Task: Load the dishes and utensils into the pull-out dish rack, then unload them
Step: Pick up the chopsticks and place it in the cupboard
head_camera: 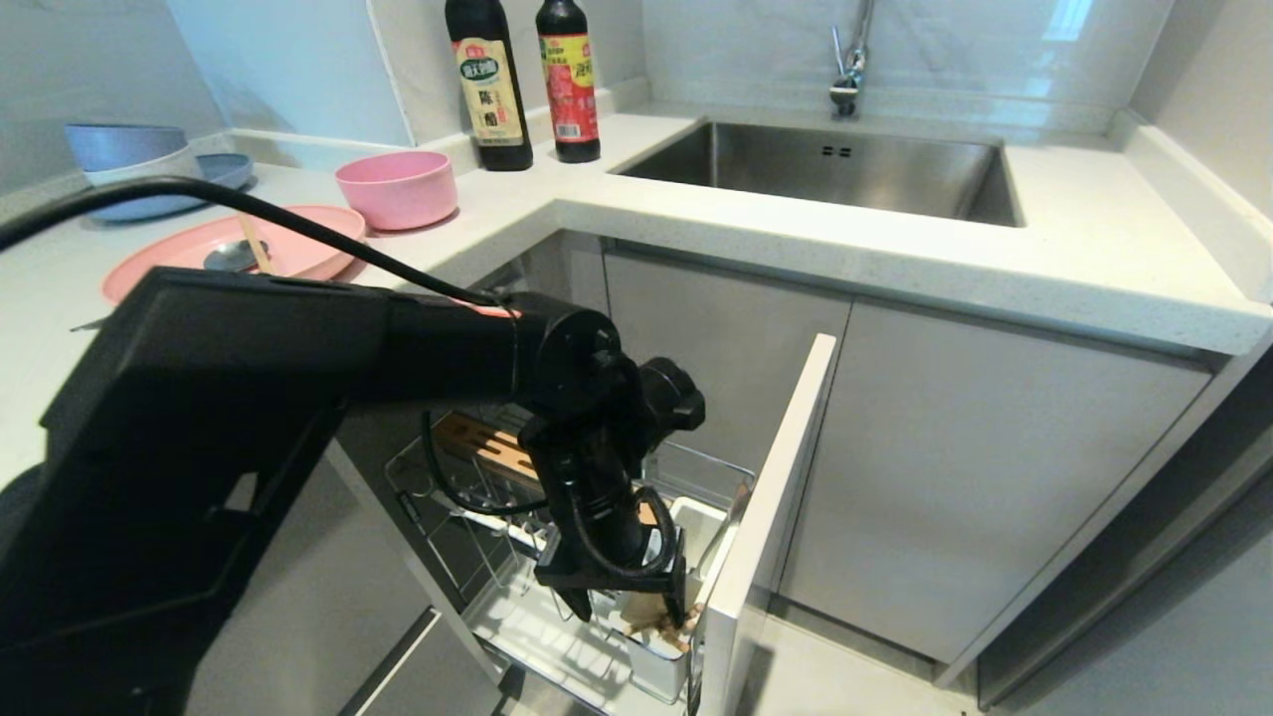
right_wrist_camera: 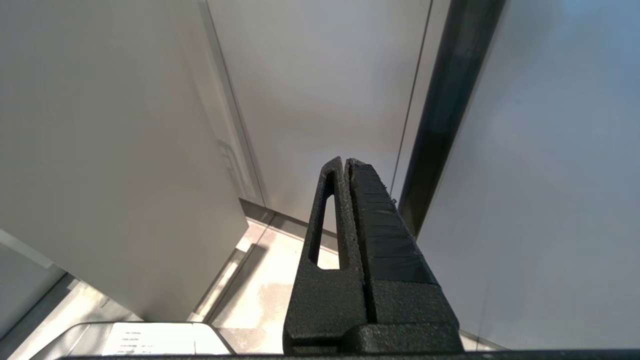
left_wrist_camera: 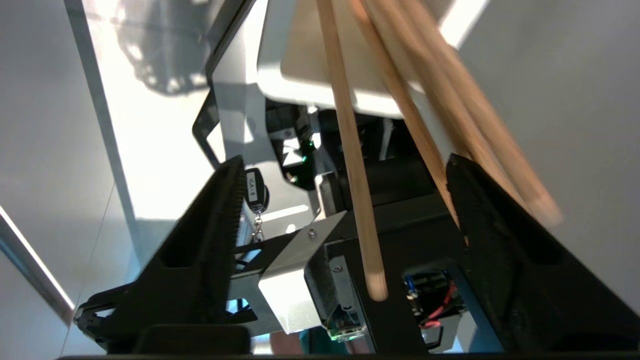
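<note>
Black and toothed, the jaws of my left gripper (left_wrist_camera: 345, 210) stand wide apart around the long light wooden chopsticks (left_wrist_camera: 352, 165), clamping nothing; one stick rises free between them and others lean by the far finger. Both my left wrist view and my head view show that gap. From my head view the same left gripper (head_camera: 627, 607) hangs pointing down over the white plastic utensil cup (head_camera: 661, 661), the stick tops poking out beside its tip. The cup sits at the front of the pulled-out chrome wire dish rack (head_camera: 477, 557), just behind the narrow light-grey cabinet front (head_camera: 771, 517), with the bamboo slotted strip (head_camera: 487, 447) further back in the basket.

My right gripper (right_wrist_camera: 345, 165) is out of the head view; its own wrist view shows its jaws pressed together, empty, hanging near grey cabinet panels above the floor.

Further off, on the white table, lies the wide shallow matte pink plate (head_camera: 189, 254) with the small metal spoon (head_camera: 231, 257) and another wooden stick on it. Just beyond stands the small pink bowl (head_camera: 398, 189), then two dark sauce bottles (head_camera: 527, 85) and the steel sink (head_camera: 835, 169).
</note>
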Available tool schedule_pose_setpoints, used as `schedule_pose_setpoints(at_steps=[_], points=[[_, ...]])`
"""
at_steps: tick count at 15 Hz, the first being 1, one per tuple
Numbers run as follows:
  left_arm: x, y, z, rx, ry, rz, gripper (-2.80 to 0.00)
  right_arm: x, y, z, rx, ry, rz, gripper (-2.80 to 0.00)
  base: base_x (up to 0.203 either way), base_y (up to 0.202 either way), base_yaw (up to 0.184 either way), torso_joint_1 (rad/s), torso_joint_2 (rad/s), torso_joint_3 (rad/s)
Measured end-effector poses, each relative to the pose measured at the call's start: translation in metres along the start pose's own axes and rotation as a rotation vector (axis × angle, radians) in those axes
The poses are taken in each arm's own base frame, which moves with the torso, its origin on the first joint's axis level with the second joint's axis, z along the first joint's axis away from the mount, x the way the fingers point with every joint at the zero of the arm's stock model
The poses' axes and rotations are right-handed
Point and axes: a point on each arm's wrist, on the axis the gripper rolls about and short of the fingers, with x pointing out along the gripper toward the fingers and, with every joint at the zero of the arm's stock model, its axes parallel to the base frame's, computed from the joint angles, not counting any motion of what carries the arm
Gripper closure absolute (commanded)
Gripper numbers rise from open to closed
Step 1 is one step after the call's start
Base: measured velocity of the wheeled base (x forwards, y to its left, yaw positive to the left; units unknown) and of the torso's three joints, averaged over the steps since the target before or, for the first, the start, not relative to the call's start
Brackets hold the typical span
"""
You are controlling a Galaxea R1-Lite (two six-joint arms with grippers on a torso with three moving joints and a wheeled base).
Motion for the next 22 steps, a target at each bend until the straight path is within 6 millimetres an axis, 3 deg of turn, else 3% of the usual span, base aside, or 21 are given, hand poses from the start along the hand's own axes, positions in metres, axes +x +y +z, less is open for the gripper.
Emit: schedule_pose_setpoints(at_steps=[2, 3, 8, 14, 19, 22], points=[[-0.020, 0.002, -0.007, -0.004, -0.055, -0.002, -2.80, 0.000, 0.000, 0.000, 0.000, 0.000, 0.000, 0.00, 0.000, 0.000, 0.000, 0.000, 0.00, 0.000], [-0.031, 0.004, -0.011, -0.017, -0.097, 0.006, 0.00, 0.000, 0.000, 0.000, 0.000, 0.000, 0.000, 0.00, 0.000, 0.000, 0.000, 0.000, 0.00, 0.000], [-0.092, 0.016, -0.040, -0.061, -0.315, 0.036, 0.00, 0.000, 0.000, 0.000, 0.000, 0.000, 0.000, 0.00, 0.000, 0.000, 0.000, 0.000, 0.00, 0.000], [-0.168, 0.038, -0.087, -0.088, -0.587, -0.067, 0.00, 0.000, 0.000, 0.000, 0.000, 0.000, 0.000, 0.00, 0.000, 0.000, 0.000, 0.000, 0.00, 0.000], [-0.242, 0.089, -0.117, -0.273, -1.024, -0.157, 0.00, 0.000, 0.000, 0.000, 0.000, 0.000, 0.000, 0.00, 0.000, 0.000, 0.000, 0.000, 0.00, 0.000], [-0.276, 0.126, -0.128, -0.440, -1.283, -0.131, 0.00, 0.000, 0.000, 0.000, 0.000, 0.000, 0.000, 0.00, 0.000, 0.000, 0.000, 0.000, 0.00, 0.000]])
